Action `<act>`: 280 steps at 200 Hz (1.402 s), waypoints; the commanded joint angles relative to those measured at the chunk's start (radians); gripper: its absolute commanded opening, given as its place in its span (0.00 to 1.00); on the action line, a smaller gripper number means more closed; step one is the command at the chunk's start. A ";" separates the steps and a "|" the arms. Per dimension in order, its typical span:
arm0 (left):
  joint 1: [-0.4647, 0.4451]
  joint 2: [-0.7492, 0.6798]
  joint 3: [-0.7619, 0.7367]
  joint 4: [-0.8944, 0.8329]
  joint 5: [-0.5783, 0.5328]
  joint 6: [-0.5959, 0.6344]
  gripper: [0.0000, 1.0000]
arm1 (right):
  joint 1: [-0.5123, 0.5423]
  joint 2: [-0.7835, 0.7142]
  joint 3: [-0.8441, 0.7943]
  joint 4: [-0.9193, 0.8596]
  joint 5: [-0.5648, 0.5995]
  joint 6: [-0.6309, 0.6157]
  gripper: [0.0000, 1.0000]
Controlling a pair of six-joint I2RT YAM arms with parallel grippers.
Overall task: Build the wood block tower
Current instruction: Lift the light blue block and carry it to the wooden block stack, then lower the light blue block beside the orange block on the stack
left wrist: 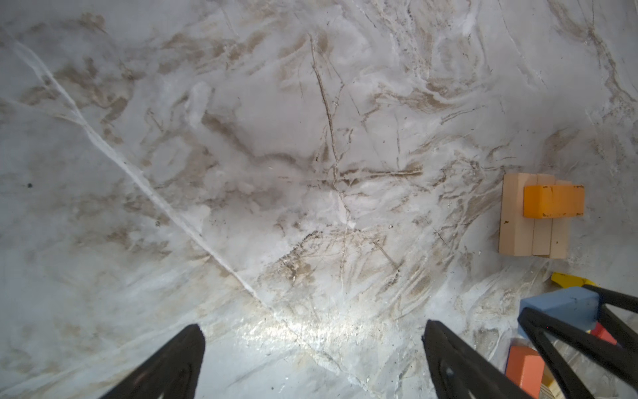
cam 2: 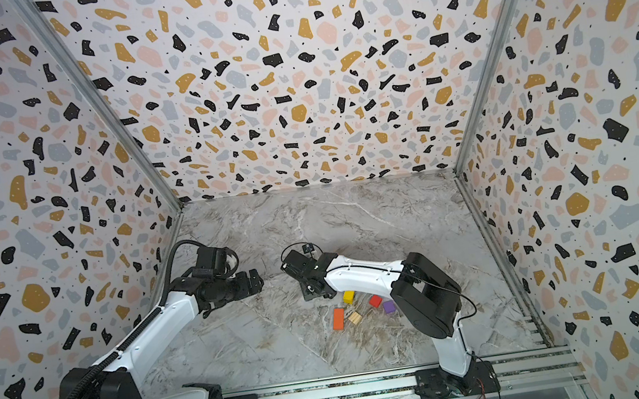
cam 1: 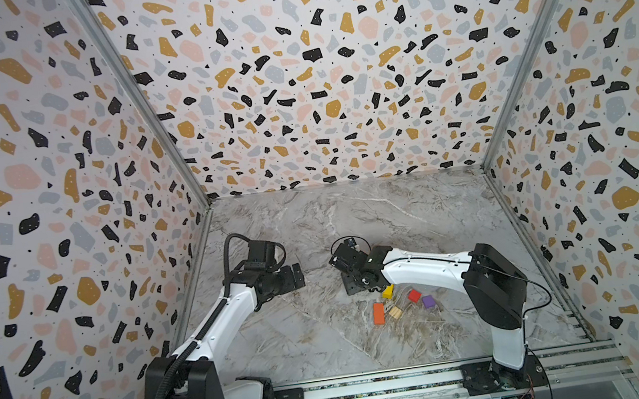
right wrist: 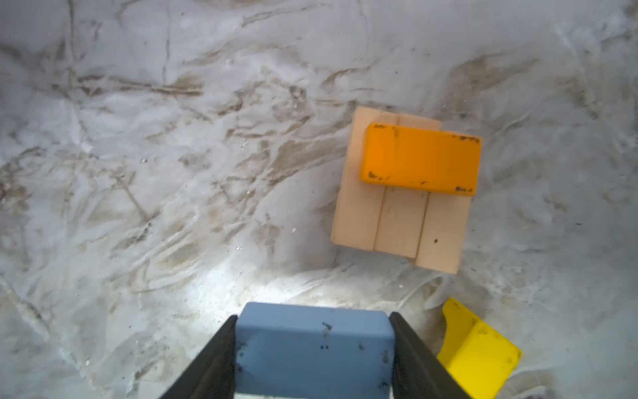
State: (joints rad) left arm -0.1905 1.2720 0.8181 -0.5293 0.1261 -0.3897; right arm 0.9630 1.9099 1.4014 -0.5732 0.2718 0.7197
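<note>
- So far the build is young — the tower (right wrist: 400, 214) has only two layers: three tan oblongs (right wrist: 355, 207) lie side by side and touching on the marble table (left wrist: 241, 138), and one orange-yellow oblong (right wrist: 419, 160) lies across them at one end.
- Beside that orange-yellow piece, the other half of the tan layer is bare.
- The right gripper (right wrist: 314, 317) is partly closed, with a finger pressed to each end of the blue block (right wrist: 314, 349). That is a firm-looking hold, and the block is near the tower but not yet over it.
- My guess is that the blue block goes on that bare half, next to the orange-yellow piece.
- The left gripper (left wrist: 312, 340) is spread wide and holds nothing. It hangs over bare table, well apart from the pile.
- A yellow block (right wrist: 480, 349) lies just beside the held blue one.
- Four more pieces lie loose in both top views: an orange oblong (cam 1: 378, 312), a tan cube (cam 1: 395, 312), a red cube (cam 1: 414, 295) and a purple cube (cam 1: 428, 301).
- In both top views the right arm hides the tower, so only the wrist views show how it stands.
- Left to do, as I judge it: place the blue block, then the yellow and orange ones, then the cubes — most of the work is ahead.
</note>
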 commanded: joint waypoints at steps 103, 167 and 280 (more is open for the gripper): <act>0.006 0.003 -0.020 0.043 0.033 -0.006 1.00 | -0.135 0.076 0.143 -0.093 -0.029 -0.048 0.58; 0.006 0.015 -0.017 0.050 0.038 -0.006 1.00 | -0.142 0.065 0.102 -0.079 -0.042 -0.045 0.57; 0.006 0.015 -0.010 0.045 0.035 -0.003 1.00 | -0.167 0.087 0.073 -0.025 -0.082 -0.046 0.58</act>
State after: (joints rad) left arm -0.1905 1.2835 0.8108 -0.4934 0.1528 -0.3962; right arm 0.8001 1.9980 1.4792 -0.5964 0.1940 0.6823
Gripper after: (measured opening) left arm 0.998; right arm 0.640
